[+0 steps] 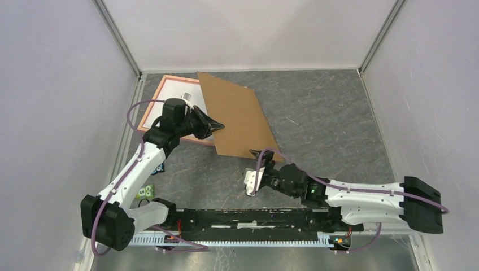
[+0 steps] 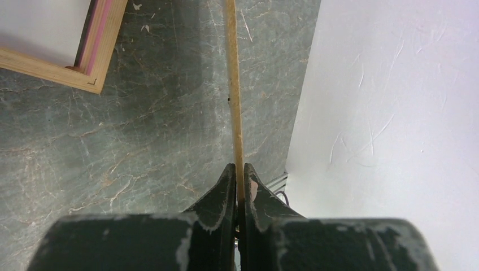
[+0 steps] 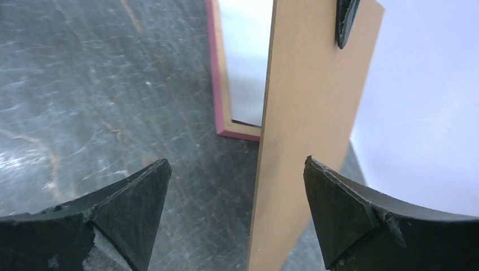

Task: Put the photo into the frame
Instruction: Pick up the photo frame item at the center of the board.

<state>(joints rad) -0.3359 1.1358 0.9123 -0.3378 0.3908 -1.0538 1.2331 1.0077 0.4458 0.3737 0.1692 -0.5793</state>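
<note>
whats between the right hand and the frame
The brown board: in the right wrist view it stands edge-up between the open right hand and the frame, pinched by the left hand.

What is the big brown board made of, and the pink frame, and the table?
The brown board looks like thin cardboard or fibreboard: plain, matte, pale-edged. The frame seems wood: bare pale grain, pink painted edge. The table looks like veined grey stone or laminate, slightly glossy.
</note>
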